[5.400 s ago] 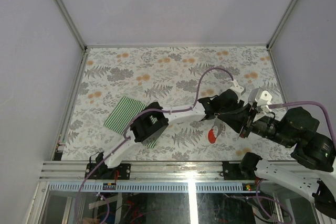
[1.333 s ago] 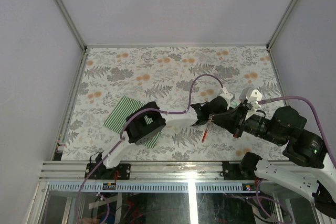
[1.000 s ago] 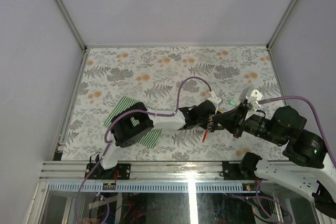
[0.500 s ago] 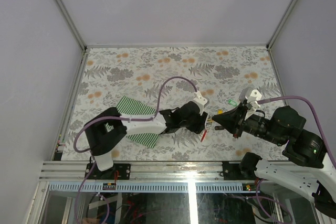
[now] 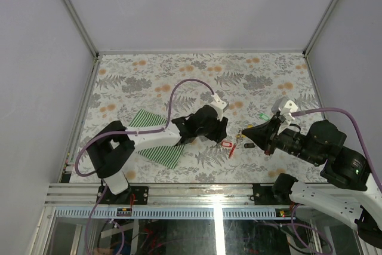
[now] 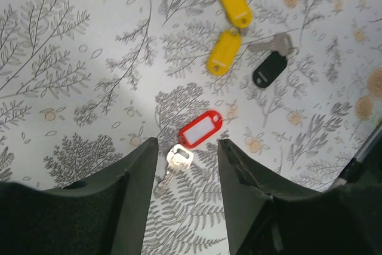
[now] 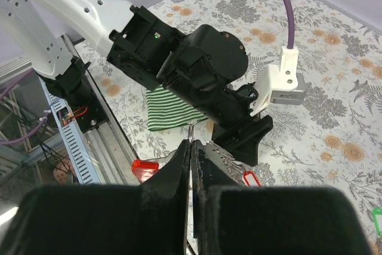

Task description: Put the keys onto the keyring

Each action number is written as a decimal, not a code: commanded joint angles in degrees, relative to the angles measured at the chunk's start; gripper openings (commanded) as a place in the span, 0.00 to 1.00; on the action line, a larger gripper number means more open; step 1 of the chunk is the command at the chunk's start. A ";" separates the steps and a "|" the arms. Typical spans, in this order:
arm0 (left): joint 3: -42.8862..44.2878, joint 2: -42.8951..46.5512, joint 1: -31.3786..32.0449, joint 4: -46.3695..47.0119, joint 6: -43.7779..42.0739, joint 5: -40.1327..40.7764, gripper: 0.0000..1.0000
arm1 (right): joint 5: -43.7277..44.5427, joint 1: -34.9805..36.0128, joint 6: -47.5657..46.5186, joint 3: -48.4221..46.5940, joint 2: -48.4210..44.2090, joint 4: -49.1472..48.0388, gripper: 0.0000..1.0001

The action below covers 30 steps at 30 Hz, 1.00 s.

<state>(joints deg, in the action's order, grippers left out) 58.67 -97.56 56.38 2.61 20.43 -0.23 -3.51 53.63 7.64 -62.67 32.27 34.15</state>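
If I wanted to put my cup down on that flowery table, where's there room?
The far half of the table, from the grippers to its far edge, is bare, as is the left strip beside the striped cloth. The near middle is crowded: the left gripper and right gripper, which holds the keyring, meet over the scattered keys.

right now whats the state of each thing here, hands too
left hand: open, empty, over the red key
right hand: shut on the keyring
keyring: pinched, red strap hanging
red key: loose on the table
yellow tags: loose on the table
black key: loose, beside the yellow tags
green tag: loose, off by itself
cloth: flat, partly under the left arm
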 commanded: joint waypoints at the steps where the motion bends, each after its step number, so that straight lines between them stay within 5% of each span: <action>1: -2.37 -0.62 -2.54 1.39 -2.28 -6.63 0.46 | 1.35 0.27 0.62 -0.51 0.85 -2.03 0.00; 5: -3.99 -0.43 -6.58 3.47 -5.89 -16.95 0.46 | 0.71 0.28 0.58 -0.88 1.56 -1.57 0.00; 13: -0.91 -4.57 -8.46 1.13 -13.70 -23.31 0.45 | 0.13 0.26 0.61 -0.88 2.44 -1.38 0.00; 30: 1.90 -10.20 -8.92 1.34 -18.91 -26.46 0.43 | 0.16 0.25 0.71 -1.96 3.06 0.54 0.00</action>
<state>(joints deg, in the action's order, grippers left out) 58.67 -106.34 47.86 2.66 3.70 -24.71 -3.66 53.63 7.77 -62.70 34.70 36.64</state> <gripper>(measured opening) 0.431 0.011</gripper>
